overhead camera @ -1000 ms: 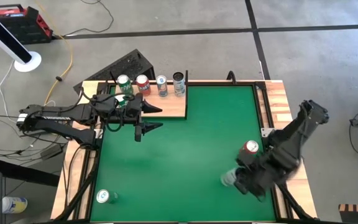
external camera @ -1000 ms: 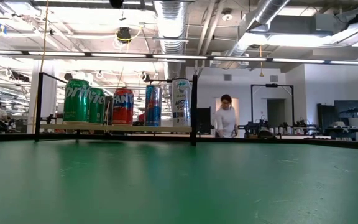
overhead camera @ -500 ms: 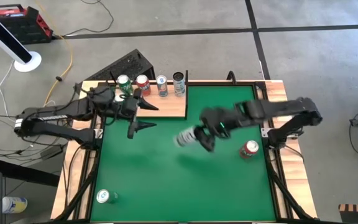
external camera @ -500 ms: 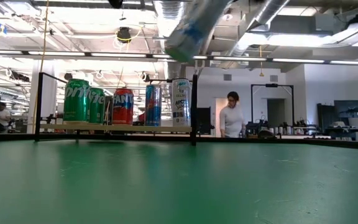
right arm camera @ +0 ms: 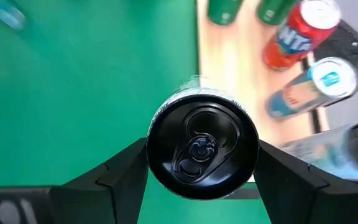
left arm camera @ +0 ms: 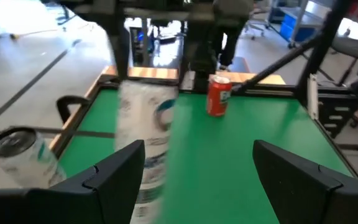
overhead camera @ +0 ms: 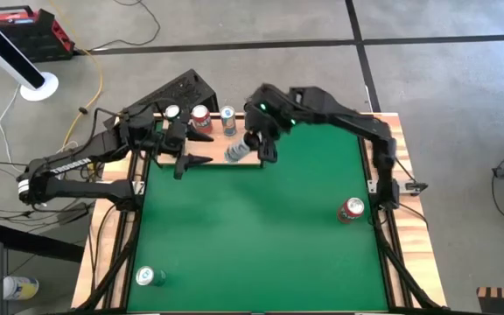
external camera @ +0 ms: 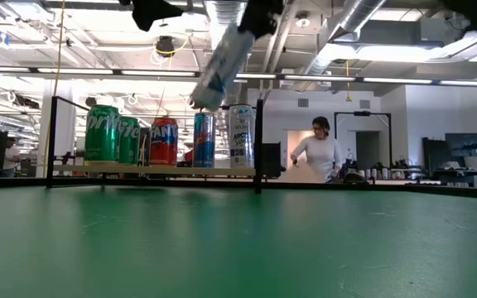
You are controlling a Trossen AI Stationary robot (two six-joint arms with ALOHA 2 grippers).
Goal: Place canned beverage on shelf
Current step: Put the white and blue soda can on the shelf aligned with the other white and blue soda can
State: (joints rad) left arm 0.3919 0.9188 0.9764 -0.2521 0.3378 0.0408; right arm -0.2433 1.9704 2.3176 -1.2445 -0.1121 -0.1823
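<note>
The shelf (overhead camera: 215,143) is a pale wood panel at the mat's far left corner. Two green cans (external camera: 102,132), a red can (overhead camera: 201,114), a blue can (overhead camera: 227,115) and a white can (external camera: 241,136) stand on it. My right gripper (overhead camera: 252,147) is shut on a white and blue can (overhead camera: 237,153) above the shelf's near right part. My left gripper (overhead camera: 192,161) is open and empty over the shelf's near edge, just left of the held can. My right gripper pinches the can's round wall (right arm camera: 160,127) between its two fingers, one on each side. The can's lid (right arm camera: 202,148) faces the wrist, so the fingers lie along the can. The can is lifted clear and tilted, its lower end (external camera: 205,99) pointing down toward the shelf.
A red can (overhead camera: 351,210) stands on the green mat near the right edge. A green can (overhead camera: 150,276) stands at the near left corner. A thin dark frame post (external camera: 258,145) rises at the shelf's right end. A person (external camera: 317,153) moves in the room behind.
My right gripper has swung from the table's near right corner up and across to the far left, carrying the white and blue can tilted and clear, and now holds it over the shelf. My left gripper has drawn back a little toward the far edge.
</note>
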